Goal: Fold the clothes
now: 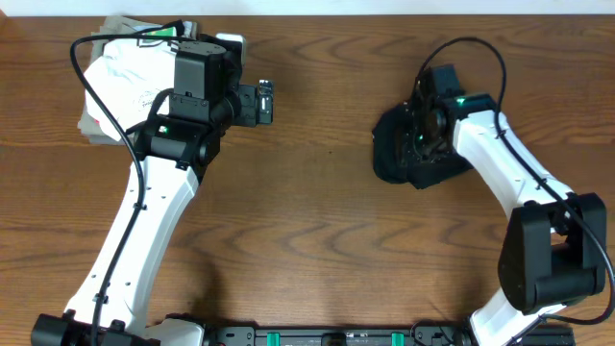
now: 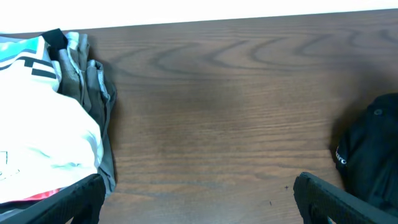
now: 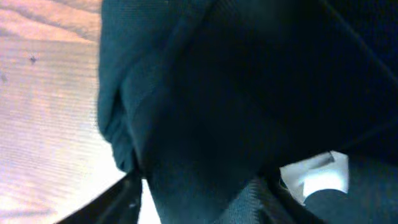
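A crumpled dark garment (image 1: pixel 408 154) lies on the wooden table at centre right. It fills the right wrist view (image 3: pixel 249 93), where a white label (image 3: pixel 317 177) shows. My right gripper (image 1: pixel 426 133) is pressed down into it. Its fingers (image 3: pixel 199 205) stand apart with a bunch of the dark cloth between them. A stack of folded clothes (image 1: pixel 120 82), white on top with grey beneath, sits at the far left; it also shows in the left wrist view (image 2: pixel 43 130). My left gripper (image 1: pixel 261 102) is open and empty beside the stack, fingers (image 2: pixel 199 199) wide apart over bare wood.
The dark garment's edge (image 2: pixel 373 149) shows at the right of the left wrist view. The table's far edge (image 1: pixel 327 13) runs just behind the stack. Black cables loop over both arms.
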Robot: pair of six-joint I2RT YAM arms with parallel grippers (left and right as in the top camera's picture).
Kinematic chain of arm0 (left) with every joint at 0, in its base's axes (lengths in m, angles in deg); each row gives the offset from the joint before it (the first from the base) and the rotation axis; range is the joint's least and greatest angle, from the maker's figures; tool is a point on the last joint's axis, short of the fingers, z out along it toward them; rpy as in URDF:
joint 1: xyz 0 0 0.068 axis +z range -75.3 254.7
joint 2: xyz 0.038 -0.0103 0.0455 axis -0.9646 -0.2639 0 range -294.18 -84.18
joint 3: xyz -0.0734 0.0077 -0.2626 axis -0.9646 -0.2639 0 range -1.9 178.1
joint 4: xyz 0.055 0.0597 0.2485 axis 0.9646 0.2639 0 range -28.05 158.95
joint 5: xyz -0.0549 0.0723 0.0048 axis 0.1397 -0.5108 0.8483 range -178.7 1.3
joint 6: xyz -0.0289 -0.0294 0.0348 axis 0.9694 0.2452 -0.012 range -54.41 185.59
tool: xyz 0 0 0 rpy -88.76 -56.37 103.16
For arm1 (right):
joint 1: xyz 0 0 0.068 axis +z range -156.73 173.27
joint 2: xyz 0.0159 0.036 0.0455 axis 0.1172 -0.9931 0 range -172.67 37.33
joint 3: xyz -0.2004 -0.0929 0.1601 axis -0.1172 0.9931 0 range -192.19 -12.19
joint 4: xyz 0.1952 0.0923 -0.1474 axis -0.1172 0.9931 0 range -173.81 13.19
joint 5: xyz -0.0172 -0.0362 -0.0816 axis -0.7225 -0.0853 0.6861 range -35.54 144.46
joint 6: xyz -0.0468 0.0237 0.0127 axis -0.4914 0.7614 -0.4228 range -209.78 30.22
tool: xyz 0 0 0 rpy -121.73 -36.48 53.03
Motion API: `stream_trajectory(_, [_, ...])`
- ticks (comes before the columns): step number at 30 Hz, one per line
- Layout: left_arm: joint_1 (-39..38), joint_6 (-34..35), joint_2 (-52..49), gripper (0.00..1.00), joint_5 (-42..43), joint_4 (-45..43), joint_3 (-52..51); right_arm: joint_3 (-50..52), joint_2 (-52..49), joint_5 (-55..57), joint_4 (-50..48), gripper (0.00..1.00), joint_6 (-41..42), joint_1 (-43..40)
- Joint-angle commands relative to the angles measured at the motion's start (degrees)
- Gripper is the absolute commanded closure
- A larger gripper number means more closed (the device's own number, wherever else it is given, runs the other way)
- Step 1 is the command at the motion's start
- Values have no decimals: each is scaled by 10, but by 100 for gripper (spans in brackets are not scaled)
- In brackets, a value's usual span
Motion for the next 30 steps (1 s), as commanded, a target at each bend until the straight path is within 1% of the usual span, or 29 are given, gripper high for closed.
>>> stream_trajectory(1, [2, -7, -3, 2, -7, 4, -2, 19, 0, 5, -14, 63, 26, 10])
stream_trajectory(3, [2, -7, -3, 2, -7, 5, -2, 20, 0, 5, -18, 82, 33, 10])
stream_trajectory(4, [2, -7, -3, 2, -7, 5, -2, 19, 1, 4, -20, 90, 33, 10])
stream_trajectory(5, [2, -7, -3, 2, -7, 6, -2, 17, 3, 4, -20, 96, 35, 10])
stream_trajectory(6, [2, -7, -3, 2, -7, 6, -2, 15, 6, 4, -19, 99, 38, 10])
stream_trajectory(12, [2, -7, -3, 2, -7, 6, -2, -1, 62, 0, 26, 99, 37, 9])
stream_trajectory(15, [2, -7, -3, 2, -7, 8, -2, -1, 90, 1, 76, 99, 37, 10])
stream_trajectory(19, [2, -7, -3, 2, -7, 8, -2, 12, 91, 1, 145, 99, 31, 13])
stream_trajectory(25, [2, -7, -3, 2, -7, 8, -2, 125, 90, 19, 128, 99, 41, 3])
stream_trajectory(28, [2, -8, -3, 2, -7, 8, -2, 169, 90, 35, 119, 99, 55, -30])
stream_trajectory(30, [2, -8, -3, 2, -7, 8, -2, 180, 90, 37, 114, 99, 57, -60])
